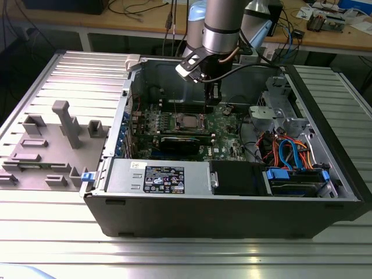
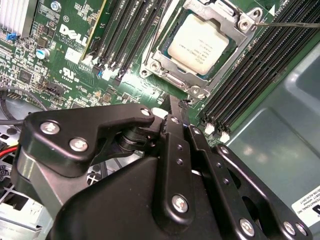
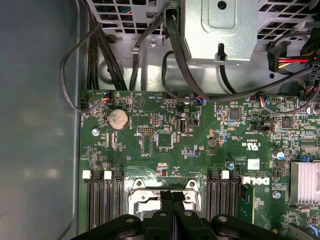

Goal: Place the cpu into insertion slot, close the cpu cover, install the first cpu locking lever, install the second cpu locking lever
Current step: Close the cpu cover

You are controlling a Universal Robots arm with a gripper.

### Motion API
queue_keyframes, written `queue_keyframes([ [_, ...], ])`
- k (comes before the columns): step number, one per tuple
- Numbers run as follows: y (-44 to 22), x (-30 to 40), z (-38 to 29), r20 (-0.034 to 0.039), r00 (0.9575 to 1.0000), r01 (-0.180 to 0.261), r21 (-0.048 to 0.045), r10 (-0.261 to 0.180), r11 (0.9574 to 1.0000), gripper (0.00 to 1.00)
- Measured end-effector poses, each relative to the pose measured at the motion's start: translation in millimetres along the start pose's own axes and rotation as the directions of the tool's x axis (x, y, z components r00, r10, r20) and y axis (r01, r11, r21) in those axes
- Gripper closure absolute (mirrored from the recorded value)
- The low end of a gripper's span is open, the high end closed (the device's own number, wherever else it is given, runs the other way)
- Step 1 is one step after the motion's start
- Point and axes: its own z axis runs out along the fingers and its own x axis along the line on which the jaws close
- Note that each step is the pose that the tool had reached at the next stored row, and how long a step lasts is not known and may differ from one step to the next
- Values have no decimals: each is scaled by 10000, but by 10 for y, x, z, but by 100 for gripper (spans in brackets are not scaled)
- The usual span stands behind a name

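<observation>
Cpu (image 2: 202, 42) is sitting in the insertion slot (image 1: 176, 122) on the green motherboard (image 1: 228, 125), with the cpu cover (image 2: 227, 62) lying flat around it.
Inside the open computer case (image 1: 232, 215), the gripper (image 1: 213, 106) is hovering low over the board, just to the exterior view's right of the slot. Its fingers (image 3: 166, 202) are pressing together, clenched on nothing, with the tips near the cover's corner.

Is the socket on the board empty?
No: in the second wrist view the silver chip lies in the socket, with the metal frame down over its edges.
</observation>
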Motion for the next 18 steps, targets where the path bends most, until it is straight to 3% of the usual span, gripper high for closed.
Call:
queue_keyframes([
  [18,-49,3,42,-6,10000,-1,1,1,10000,89],
])
